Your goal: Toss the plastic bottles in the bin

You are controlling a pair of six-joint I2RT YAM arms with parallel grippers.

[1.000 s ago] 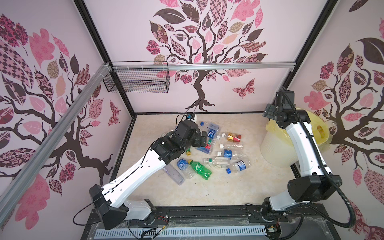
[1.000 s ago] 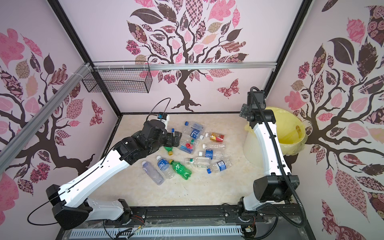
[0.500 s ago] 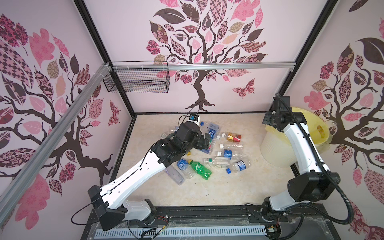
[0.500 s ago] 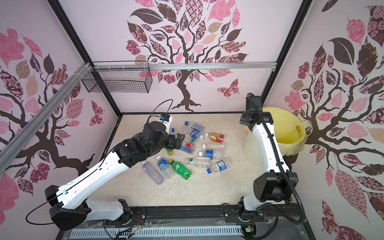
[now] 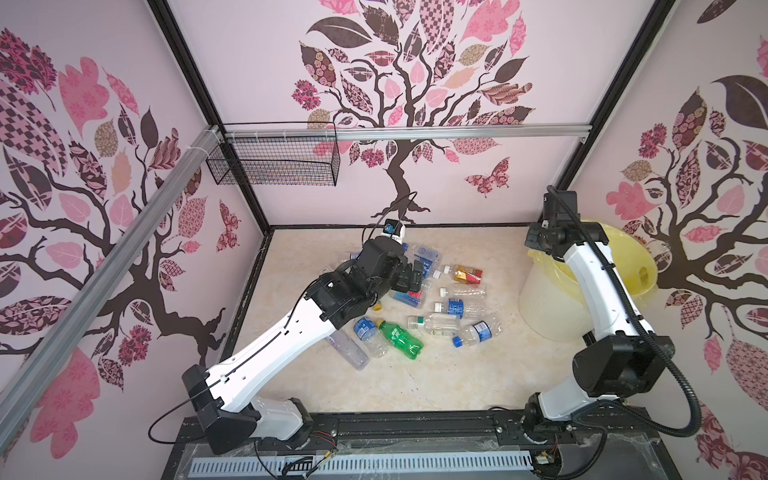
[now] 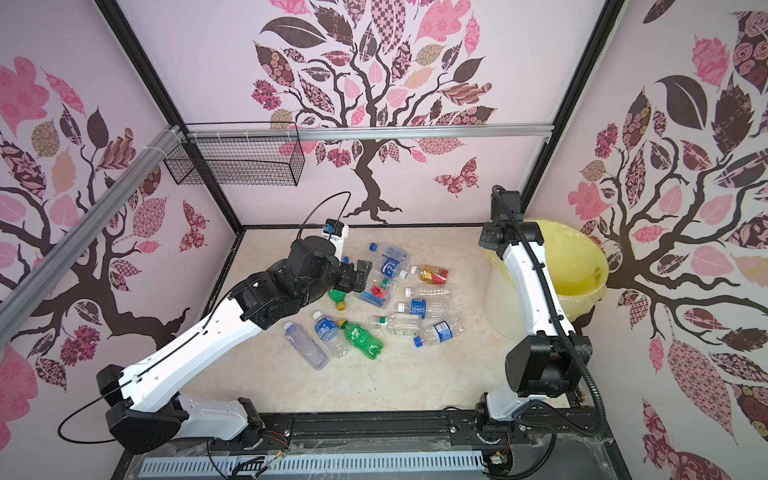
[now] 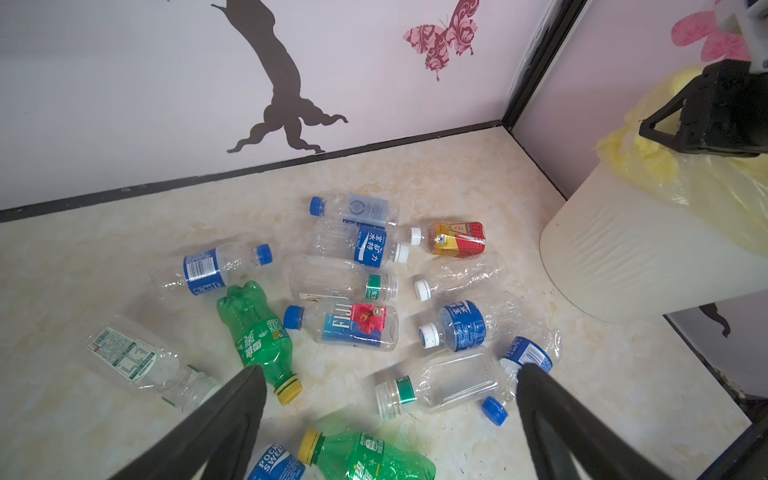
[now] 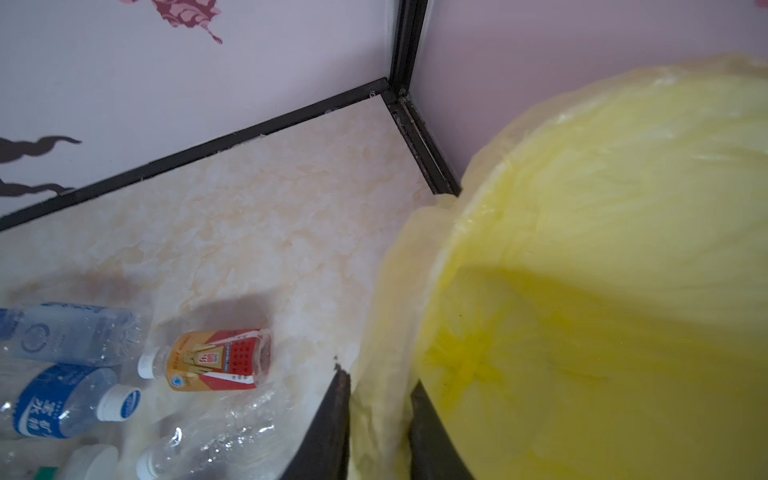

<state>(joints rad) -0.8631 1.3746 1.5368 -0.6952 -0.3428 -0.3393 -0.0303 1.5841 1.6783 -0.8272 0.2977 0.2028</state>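
Note:
Several plastic bottles (image 5: 432, 303) lie in a loose pile mid-floor in both top views, among them a green bottle (image 6: 359, 337) and a red-gold labelled bottle (image 7: 457, 237). My left gripper (image 7: 386, 374) hovers open above the pile's left side, over a clear bottle with a green neck band (image 7: 449, 384); nothing is in it. The bin (image 5: 544, 299), white and ribbed with a yellow bag, stands at the right. My right gripper (image 8: 380, 382) is shut on the bin's bag-covered near rim (image 8: 440, 257), one finger outside and one inside.
A black wire basket (image 5: 274, 164) hangs on the back-left rail, high above the floor. The back wall and right wall meet in a corner just behind the bin. The arms' base rail (image 5: 415, 424) runs along the front edge.
The right gripper moved down onto the bin's left rim and shut there. The left gripper, still open, shifted slightly right over the pile.

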